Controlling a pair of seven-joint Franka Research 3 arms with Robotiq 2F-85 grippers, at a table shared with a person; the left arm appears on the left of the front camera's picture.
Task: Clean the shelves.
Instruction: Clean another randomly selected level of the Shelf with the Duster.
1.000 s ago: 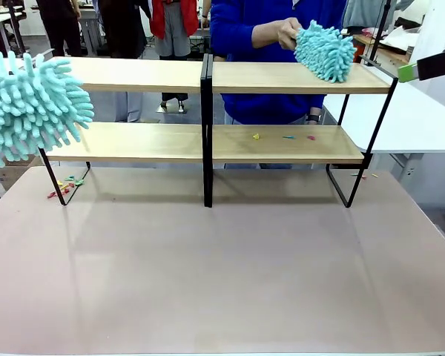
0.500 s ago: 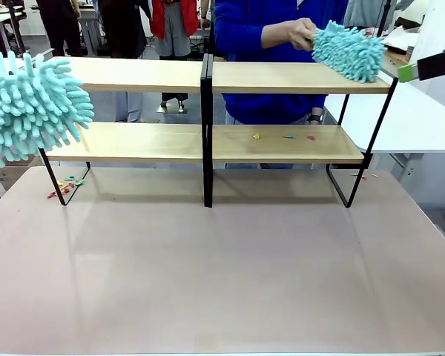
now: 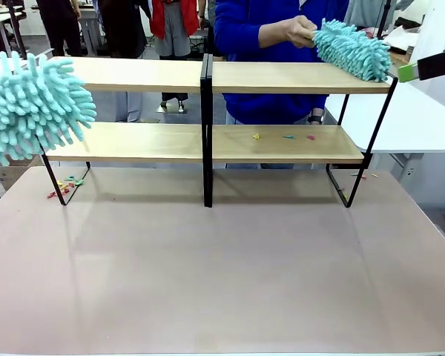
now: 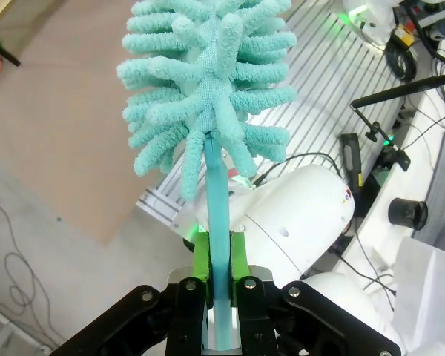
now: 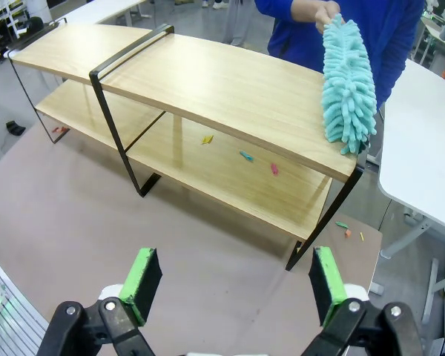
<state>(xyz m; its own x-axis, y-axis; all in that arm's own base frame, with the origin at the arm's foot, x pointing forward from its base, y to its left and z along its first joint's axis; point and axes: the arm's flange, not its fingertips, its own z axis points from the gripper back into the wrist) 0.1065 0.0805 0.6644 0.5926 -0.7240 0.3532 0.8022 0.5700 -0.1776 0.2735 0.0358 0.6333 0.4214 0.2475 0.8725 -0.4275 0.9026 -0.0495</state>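
1. The worktop [image 3: 222,267] spread wide before me.
2. The shelves [image 3: 133,74] stood across it at twelve o'clock.
3. At nine o'clock, the left fingers [image 4: 202,259] clamped a teal duster [image 3: 30,104] by its handle.
4. The right fingers [image 5: 144,274] gaped wide, holding nothing.
5. A person's hand [image 3: 297,31] held a second duster [image 3: 352,50] on the top board at one o'clock.

The shelves [image 3: 148,142], two long light wooden tiers on a thin black frame, stand upright

Person's hand [image 5: 325,12] holds teal duster [image 5: 348,89] on shelves [image 5: 222,89] top board; fingers [image 5: 144,280] wide apart (green pads).
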